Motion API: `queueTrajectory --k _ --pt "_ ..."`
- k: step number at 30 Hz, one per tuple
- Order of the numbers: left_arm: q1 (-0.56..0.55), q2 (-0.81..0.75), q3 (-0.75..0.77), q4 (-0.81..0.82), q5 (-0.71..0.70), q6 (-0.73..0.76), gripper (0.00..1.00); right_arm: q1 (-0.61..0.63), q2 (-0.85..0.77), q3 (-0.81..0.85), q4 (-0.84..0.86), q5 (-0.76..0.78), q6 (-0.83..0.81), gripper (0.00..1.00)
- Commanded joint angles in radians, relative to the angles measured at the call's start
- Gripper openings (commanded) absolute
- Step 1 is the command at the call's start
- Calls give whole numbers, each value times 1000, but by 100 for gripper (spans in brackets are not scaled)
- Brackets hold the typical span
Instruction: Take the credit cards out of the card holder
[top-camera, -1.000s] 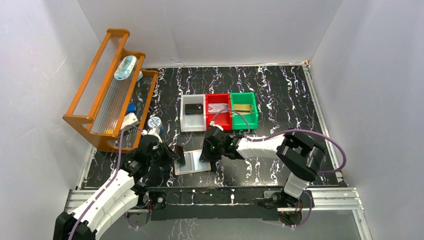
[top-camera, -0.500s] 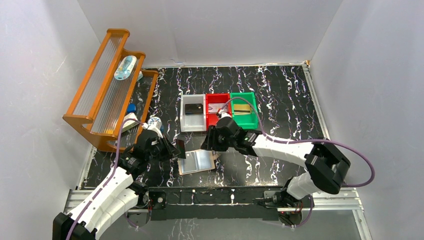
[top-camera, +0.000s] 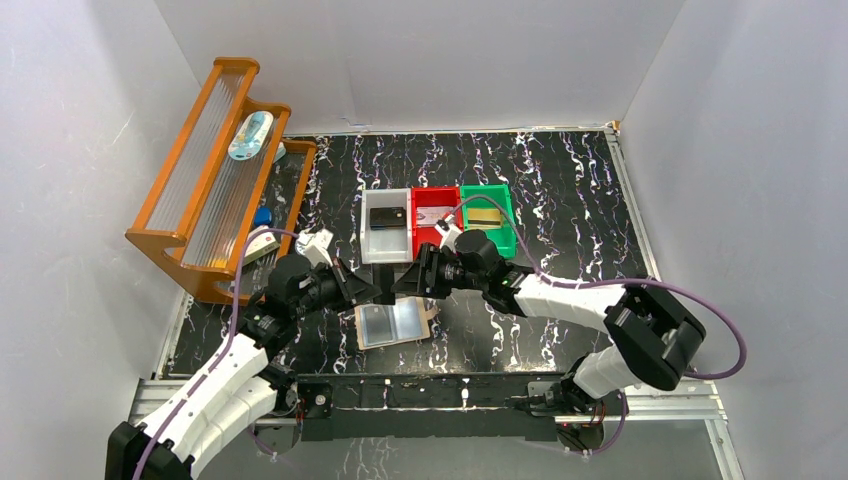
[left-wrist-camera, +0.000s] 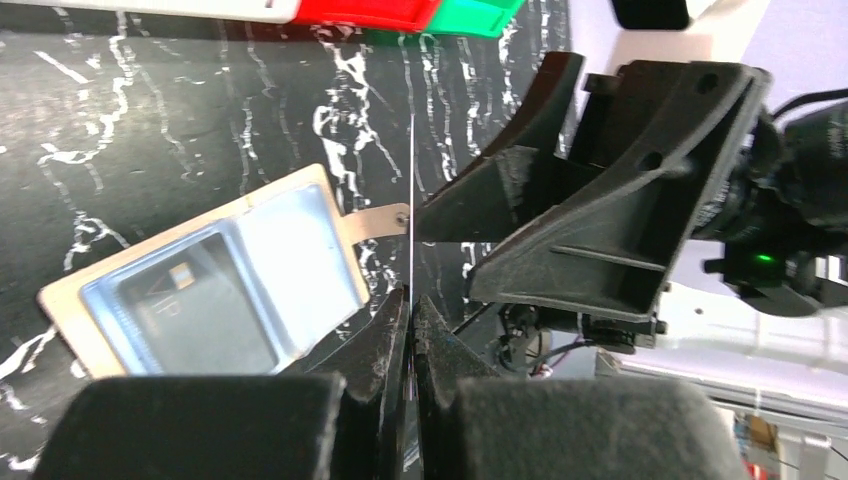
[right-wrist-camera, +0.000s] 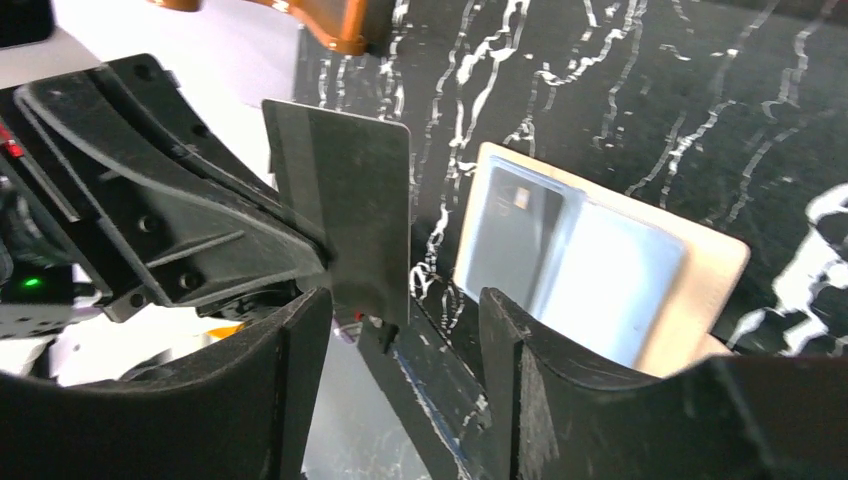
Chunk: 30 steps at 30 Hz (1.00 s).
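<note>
I see a table (top-camera: 570, 180) topped in black marble-look sheet with white veins, boxed by plain white walls (top-camera: 450, 60) behind and on both sides. An orange slatted rack (top-camera: 200, 180) sits far left; a silver rail (top-camera: 690, 392) edges the near side. Light is even.
</note>
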Motion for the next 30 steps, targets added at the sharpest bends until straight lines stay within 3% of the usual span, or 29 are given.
queueTrajectory --k 1,6,13,19,30 --pt "6 -2 -25 150 121 -65 0 -18 22 -40 251 -91 66 61" --pt "4 -6 -47 197 163 -94 0 -30 29 -53 304 -110 88 52" --pt "5 15 -56 224 184 -110 0 -33 30 -72 368 -145 106 31" --pt "6 24 -49 267 160 -148 1 -34 30 -112 447 -173 122 20" --pt "7 99 -24 360 188 -170 12 -33 39 -148 565 -218 145 14"
